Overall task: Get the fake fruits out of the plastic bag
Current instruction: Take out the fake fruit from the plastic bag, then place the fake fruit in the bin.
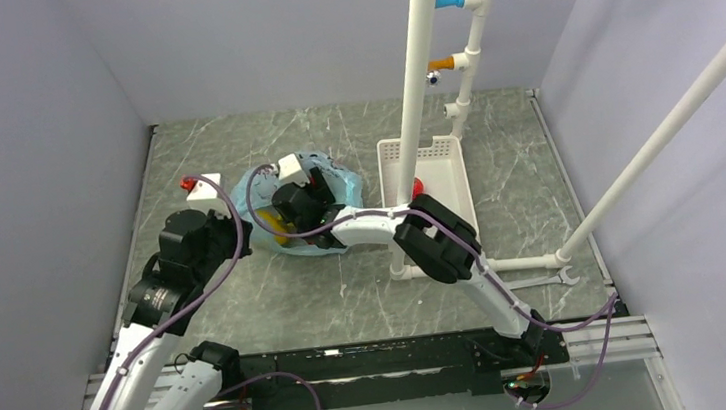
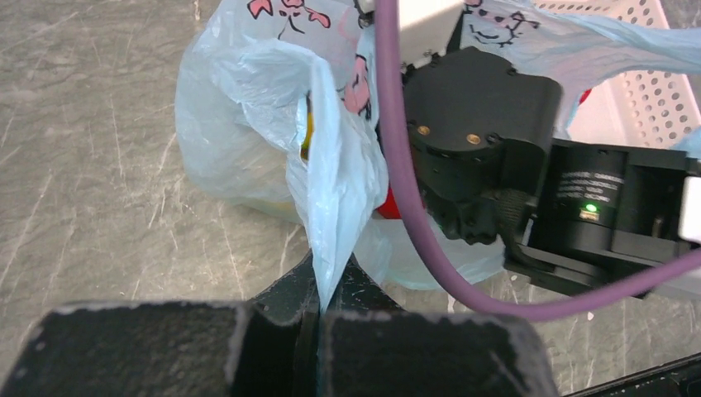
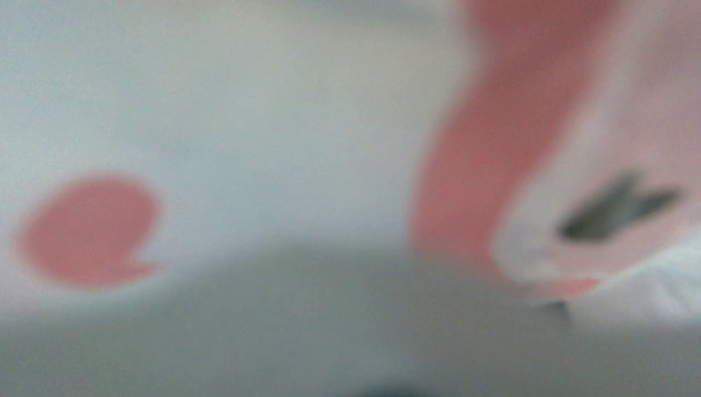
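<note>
Left tool [image 2: 318, 321] clamped shut on plastic bag [image 2: 248, 124] edge; right tool [image 1: 287, 220] buried in bag, opening indiscernible.

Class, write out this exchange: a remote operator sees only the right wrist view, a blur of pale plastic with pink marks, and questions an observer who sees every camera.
Operator: Where is my right gripper?
Observer: From above, the right gripper is down in the plastic bag's opening, its tips hidden.
Operator: Is anything holding the bag?
Observer: Yes, the left gripper is shut on a fold of it.
</note>
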Controlling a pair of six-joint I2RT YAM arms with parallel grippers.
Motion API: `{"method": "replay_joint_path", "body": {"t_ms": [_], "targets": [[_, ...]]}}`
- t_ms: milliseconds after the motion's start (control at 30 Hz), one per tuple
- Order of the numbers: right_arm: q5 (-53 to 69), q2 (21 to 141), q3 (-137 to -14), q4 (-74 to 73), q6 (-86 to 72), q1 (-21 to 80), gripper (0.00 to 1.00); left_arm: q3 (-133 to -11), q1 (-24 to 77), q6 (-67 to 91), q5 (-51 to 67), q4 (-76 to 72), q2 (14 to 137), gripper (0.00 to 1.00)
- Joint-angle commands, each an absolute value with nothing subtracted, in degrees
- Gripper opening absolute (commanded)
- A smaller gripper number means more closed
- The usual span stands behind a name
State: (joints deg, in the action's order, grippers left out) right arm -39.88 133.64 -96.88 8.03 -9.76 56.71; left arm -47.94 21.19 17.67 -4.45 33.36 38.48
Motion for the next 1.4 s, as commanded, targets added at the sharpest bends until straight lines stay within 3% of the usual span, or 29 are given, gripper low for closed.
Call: {"method": "replay_joint_path", "body": {"t_ms": [0,267,533,633,867,1033,1367], "targets": [[-41.8,124.7,-90.9,15.2,-5.9,58.5,0.54,-46.8,21.0,16.8,-5.8,30.5,39.1,0.0],[-37.2,111.0,-79.4,11.0,-9.4,62.4,0.16,-46.5,21.0,16.3,-8.4,30.6,39.0,0.0],[-21.9,96.6,-67.9,7.1,-11.6,63.7,0.08,-48.2,21.0,18.2,-9.3,29.0,34.9,0.0],[-20.3,95.0,-68.1,3.8,-13.0,63.9,0.0,-47.8,21.0,17.9,-9.5,28.2,34.4,0.0],[-16.0,85.2,-64.6,3.9,-8.0,71.9,0.0,-45.9,21.0,17.3,-12.5,28.0,35.2,0.0],[-17.7,71.4,-59.6,2.9,-7.3,75.8,0.0,-45.7,20.8,16.9,-12.3,28.2,35.3,0.0],[-25.0,43.2,-48.9,-17.2,-13.6,75.8,0.0,-45.4,20.7,16.5,-12.3,28.4,35.5,0.0]]}}
